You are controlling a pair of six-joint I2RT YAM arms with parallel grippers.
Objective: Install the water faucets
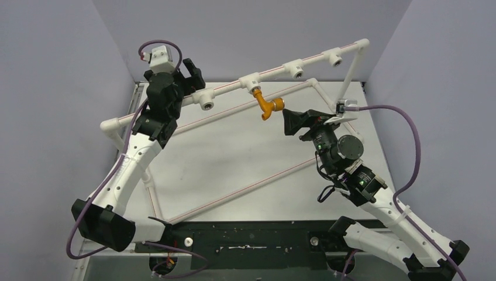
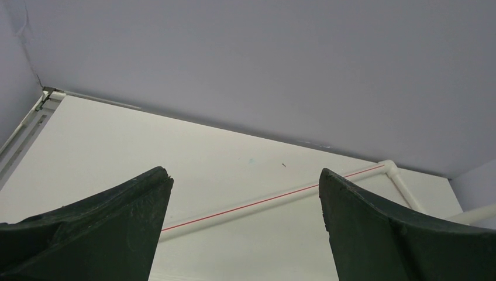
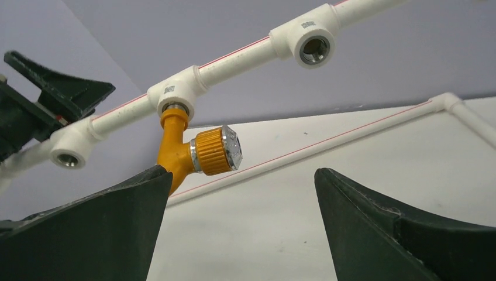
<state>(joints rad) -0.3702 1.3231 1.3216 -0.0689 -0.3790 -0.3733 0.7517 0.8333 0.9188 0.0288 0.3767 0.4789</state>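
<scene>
The faucet hangs from a tee socket on the raised pipe, long axis downward, knob facing the right arm. The right fingers, spread wide, are nearer, just to its right. The left fingers are also wide, with nothing between them.

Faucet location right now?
Top view, centre: the faucet hangs from the second tee socket from the left on the raised white pipe, just left of the open right hand.

My left gripper stands wide apart above the white table, a red-striped white pipe lying across it beyond my fingertips.
</scene>
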